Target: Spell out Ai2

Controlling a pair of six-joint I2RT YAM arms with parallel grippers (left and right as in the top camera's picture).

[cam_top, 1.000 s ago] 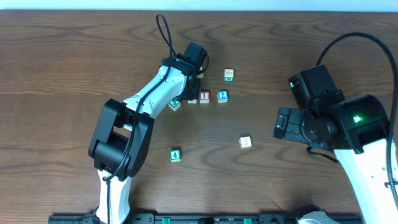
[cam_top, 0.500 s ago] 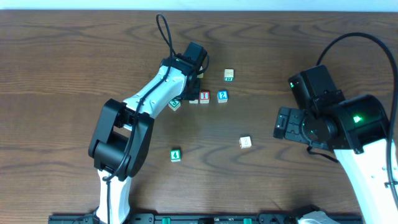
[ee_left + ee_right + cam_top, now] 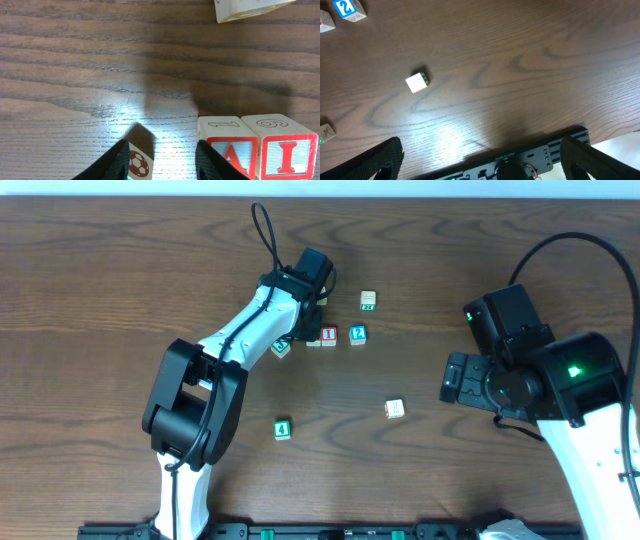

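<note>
Asker: What is shown on the table?
Describer: A dark wooden top is seen from above. 2 white-and-black arms are reached over it, and small wooden cubes are scattered near the middle.

Asker: Where are the lettered cubes found?
Describer: The A cube and the I cube are set side by side, touching. The 2 cube is placed beside the I cube, on the side away from the A, with a gap nearly a cube wide. From above, the row is read A, I, 2 from left to right.

Asker: How is the left gripper held?
Describer: The left gripper is lowered at the A end of the row. Its jaws are parted and nothing is pinched. A ball cube, marked with a red football, is seen in the gap. 1 finger is seen right at the A cube's edge; whether it is touched cannot be told.

Asker: And the right gripper?
Describer: The right gripper is held well apart from the row, jaws spread wide over bare wood, nothing between them. A pale cube is seen near it. A 4 cube and a green cube are left apart from the row
</note>
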